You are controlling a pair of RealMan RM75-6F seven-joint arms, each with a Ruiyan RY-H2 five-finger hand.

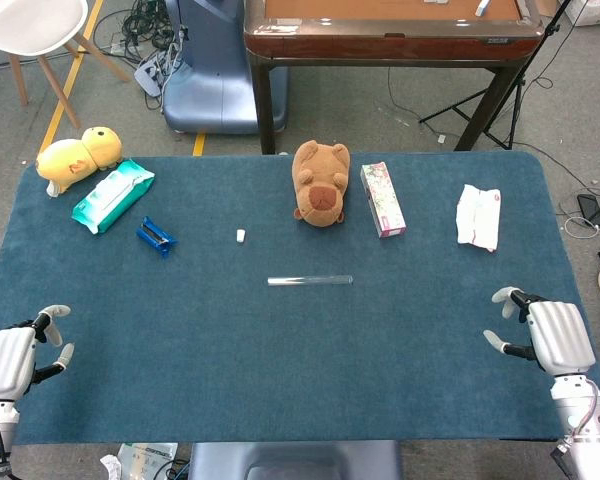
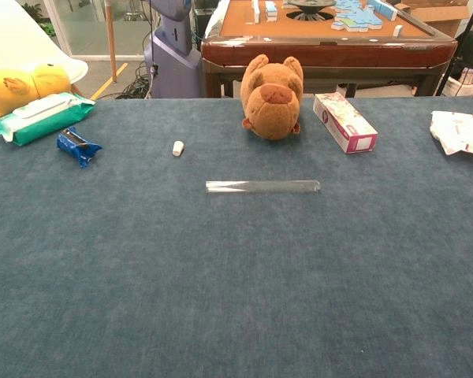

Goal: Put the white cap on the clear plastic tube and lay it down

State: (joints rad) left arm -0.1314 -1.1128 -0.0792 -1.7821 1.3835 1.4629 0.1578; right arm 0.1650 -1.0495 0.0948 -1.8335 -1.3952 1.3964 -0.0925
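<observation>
Lying left-right mid-table, tube point(image 1: 310, 280) is seen a little ahead of both hands | cap point(image 1: 240, 236) apart, nearer left hand point(image 1: 18, 355) | left, right hand point(image 1: 540, 335): empty, fingers spread

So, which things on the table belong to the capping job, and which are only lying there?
For the job:
white cap
clear plastic tube

Only lying there:
brown plush toy
yellow plush toy
wipes pack
blue wrapper
pink box
white packet
</observation>
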